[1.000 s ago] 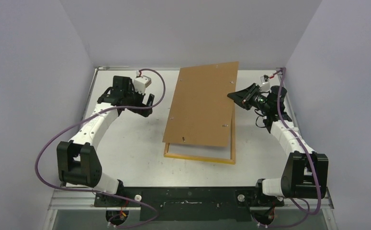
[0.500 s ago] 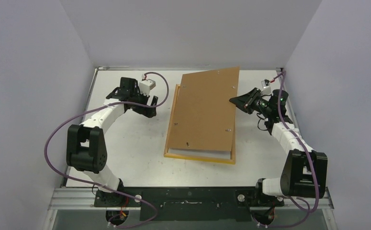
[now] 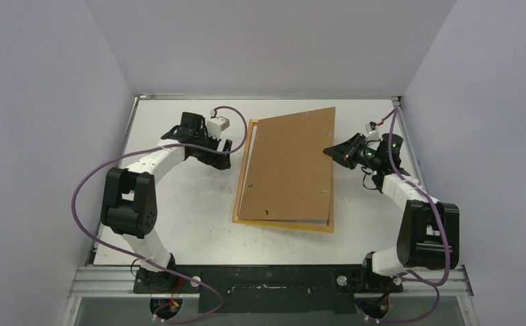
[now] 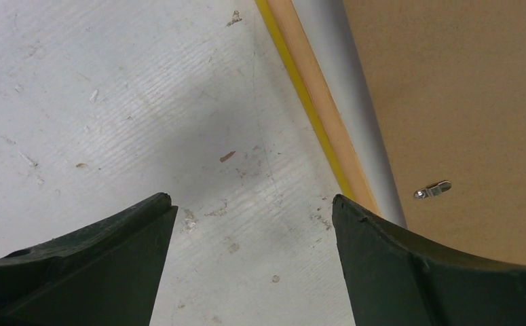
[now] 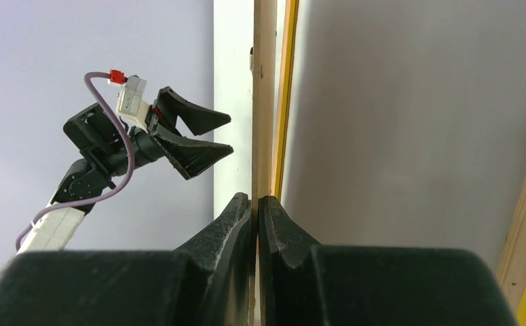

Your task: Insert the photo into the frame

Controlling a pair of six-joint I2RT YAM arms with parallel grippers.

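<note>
Frame (image 3: 284, 225): flat on table (image 3: 178, 197)
Backing panel (image 3: 290, 166): tilted over frame
Right gripper (image 5: 255, 204): jaws pinching panel's right edge
Left gripper (image 4: 253, 204): jaws spread, empty, just outside frame's left rail
Photo: we can't tell where it is, hidden or out of sight

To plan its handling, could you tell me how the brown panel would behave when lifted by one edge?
The panel is probably stiff: held at one edge by the right gripper, its edges look straight. Thin and broad, likely light, yet apt to pivot in that pinch.
</note>
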